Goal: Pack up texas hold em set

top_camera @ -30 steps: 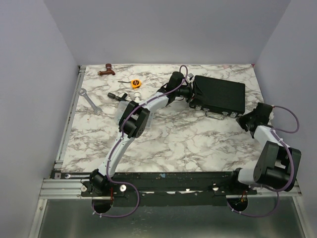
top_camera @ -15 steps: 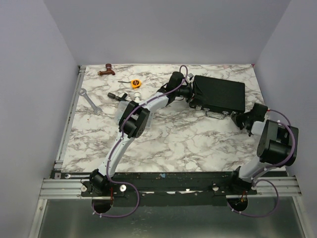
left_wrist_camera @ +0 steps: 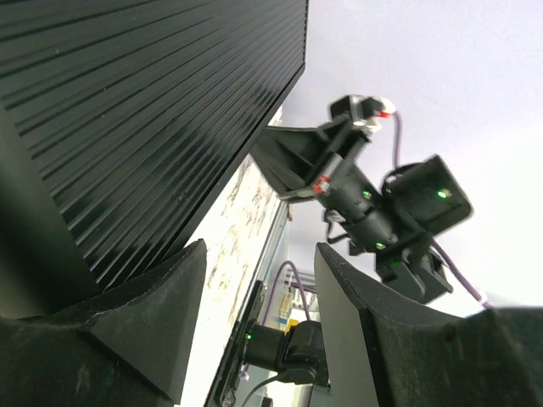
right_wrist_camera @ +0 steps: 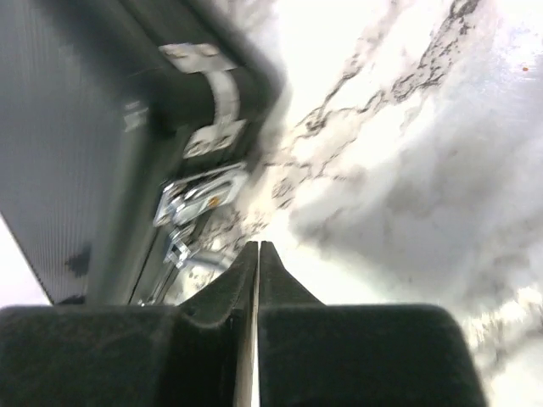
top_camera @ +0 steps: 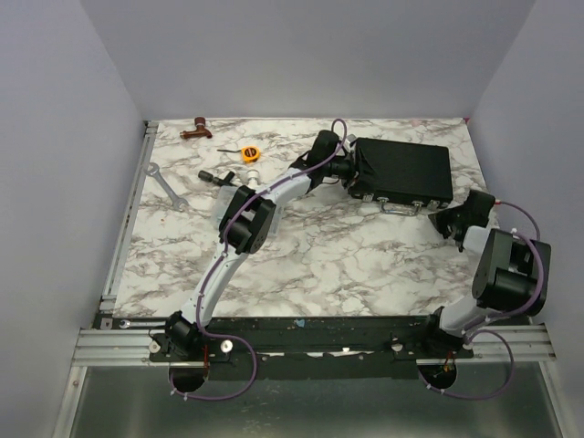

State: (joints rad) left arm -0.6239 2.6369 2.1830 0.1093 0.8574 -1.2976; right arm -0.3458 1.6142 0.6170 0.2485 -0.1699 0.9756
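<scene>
Top external view: the closed black ribbed briefcase-style case [top_camera: 406,172] lies at the table's one o'clock, long axis nine-to-three. The right gripper [top_camera: 443,221], fingers pressed together and empty, is nearest its silver latches [right_wrist_camera: 199,193], which lie at the gripper's ten o'clock. The left gripper [top_camera: 353,171], spread and holding nothing, is at the case's nine o'clock end.

The case [top_camera: 406,171] is a black, flat, rectangular box with a ribbed lid. It is shut and lies flat on the counter [top_camera: 319,246]. Silver latches [right_wrist_camera: 199,193] and a metal handle [top_camera: 394,208] line its near long side. Its left end sits right at the left fingers [left_wrist_camera: 136,331]. Its near right corner lies just ahead of the right fingers [right_wrist_camera: 221,297].
</scene>
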